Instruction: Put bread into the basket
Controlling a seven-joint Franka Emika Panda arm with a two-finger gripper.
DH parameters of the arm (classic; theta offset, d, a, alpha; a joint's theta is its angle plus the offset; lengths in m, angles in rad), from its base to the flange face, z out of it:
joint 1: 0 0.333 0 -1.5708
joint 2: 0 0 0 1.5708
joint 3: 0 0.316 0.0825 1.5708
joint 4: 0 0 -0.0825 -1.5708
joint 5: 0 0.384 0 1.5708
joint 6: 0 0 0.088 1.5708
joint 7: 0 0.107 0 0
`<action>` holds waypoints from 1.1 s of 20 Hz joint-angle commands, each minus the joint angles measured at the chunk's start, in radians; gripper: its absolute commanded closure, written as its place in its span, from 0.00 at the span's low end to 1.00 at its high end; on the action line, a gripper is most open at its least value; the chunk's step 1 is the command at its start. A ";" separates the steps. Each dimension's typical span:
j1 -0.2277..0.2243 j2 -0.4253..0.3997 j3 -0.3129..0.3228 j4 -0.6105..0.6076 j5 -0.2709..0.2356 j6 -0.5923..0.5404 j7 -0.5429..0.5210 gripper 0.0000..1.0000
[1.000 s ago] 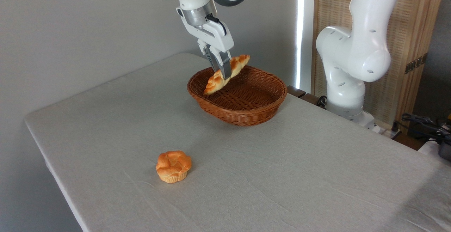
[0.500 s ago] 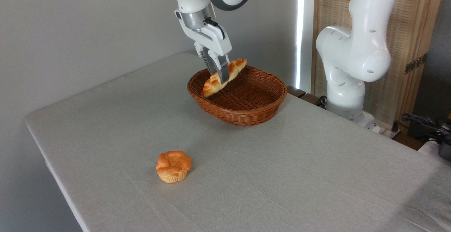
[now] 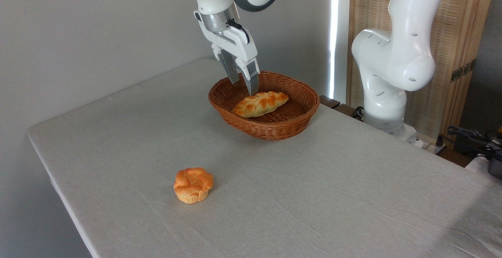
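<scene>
Inside the basket (image 3: 302, 111) lies the bread (image 3: 260, 104), seemingly light and stiff, best pinched across its braided middle, beneath the spread, empty gripper (image 3: 243, 87).

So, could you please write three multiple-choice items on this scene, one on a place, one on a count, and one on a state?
1. Where is the bread?
A. on the table
B. inside the basket
C. in the gripper

2. How many baked items are in view?
A. one
B. two
C. three

3. The gripper is:
A. open, empty
B. shut on bread
C. out of view

Key: 1 B, the loaf lies on the wicker floor. 2 B, the loaf plus the bun on the table. 3 A, fingers apart above the loaf.
</scene>
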State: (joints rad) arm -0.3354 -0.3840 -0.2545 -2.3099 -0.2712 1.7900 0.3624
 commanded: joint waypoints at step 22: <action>0.380 0.427 0.064 0.747 0.225 -0.090 0.216 0.00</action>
State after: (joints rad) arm 0.0508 0.0421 -0.1981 -1.5876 -0.0584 1.7367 0.5820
